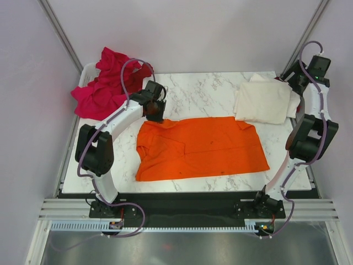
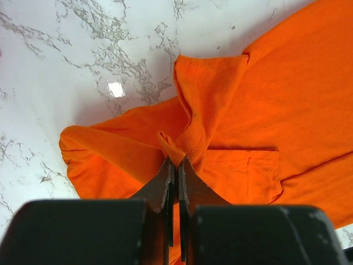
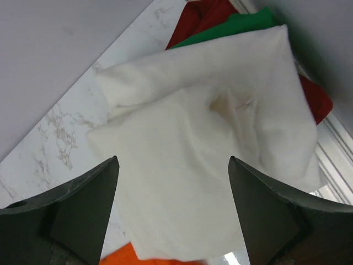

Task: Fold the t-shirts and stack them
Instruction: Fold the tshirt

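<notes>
An orange t-shirt (image 1: 201, 148) is spread on the bench (image 1: 204, 91), a sleeve fold clenched by the left pincer (image 2: 175, 165): folding is judged just begun. The right pincer (image 3: 172, 163) hangs released over the cream t-shirt (image 3: 209, 138); a grip on the cream's right edge is called for next. Green cloth (image 3: 242, 23) beneath the cream is mostly hidden

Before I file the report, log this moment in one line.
left end effector: shut on orange t-shirt | right end effector: open, facing cream t-shirt | pink t-shirts: heaped far left
</notes>
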Controlling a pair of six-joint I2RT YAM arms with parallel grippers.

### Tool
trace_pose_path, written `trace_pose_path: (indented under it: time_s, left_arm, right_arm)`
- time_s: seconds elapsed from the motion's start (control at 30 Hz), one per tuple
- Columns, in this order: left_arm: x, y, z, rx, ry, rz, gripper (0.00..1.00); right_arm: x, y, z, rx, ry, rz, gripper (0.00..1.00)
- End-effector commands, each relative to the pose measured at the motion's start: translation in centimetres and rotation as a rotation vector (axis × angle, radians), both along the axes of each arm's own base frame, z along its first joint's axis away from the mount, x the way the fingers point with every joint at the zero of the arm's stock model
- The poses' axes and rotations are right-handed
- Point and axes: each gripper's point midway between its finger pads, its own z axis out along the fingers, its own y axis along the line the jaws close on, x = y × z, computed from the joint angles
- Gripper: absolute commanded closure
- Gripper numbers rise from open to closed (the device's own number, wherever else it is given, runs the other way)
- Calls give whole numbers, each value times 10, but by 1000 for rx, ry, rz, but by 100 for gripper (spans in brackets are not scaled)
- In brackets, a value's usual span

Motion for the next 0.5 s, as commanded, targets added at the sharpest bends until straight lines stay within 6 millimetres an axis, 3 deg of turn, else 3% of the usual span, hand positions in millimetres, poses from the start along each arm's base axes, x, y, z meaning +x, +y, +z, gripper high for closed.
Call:
trace_pose_path:
  time_s: [0.0,0.33,0.47]
  left_arm:
    - [1,-5,28,-34,-73,-32,98]
    - [-4,-13,28,-77,-52,-51,98]
    - [-5,-15,26,-82,-45,-55,98]
  right_arm:
    - [11,-7,-4,89,7,70,11]
    - [7,-36,-53,30,138,15,9]
    - [-7,-48,-73,-19,210,-36,9]
